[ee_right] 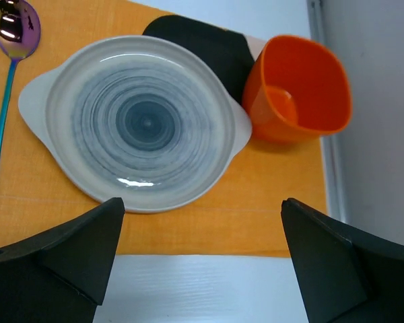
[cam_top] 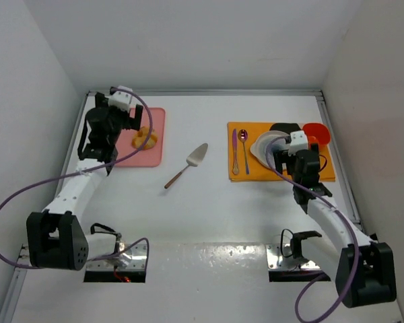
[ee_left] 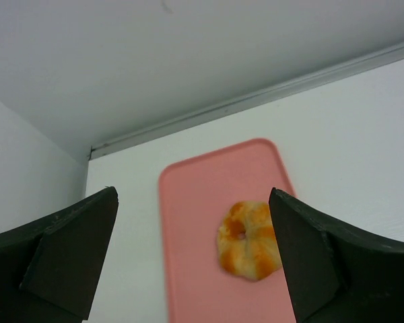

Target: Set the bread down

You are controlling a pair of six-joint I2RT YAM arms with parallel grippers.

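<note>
The bread is a small round golden-yellow bun lying on a pink tray at the far left of the table; it also shows in the top view. My left gripper hangs open above the tray, the bun just inside its right finger, not touched. My right gripper is open and empty above the near edge of the orange mat, in front of a grey-white plate.
An orange cup stands right of the plate, with a black object behind. A knife and a spoon lie on the mat's left side. A cake server lies mid-table. White walls enclose the table on three sides.
</note>
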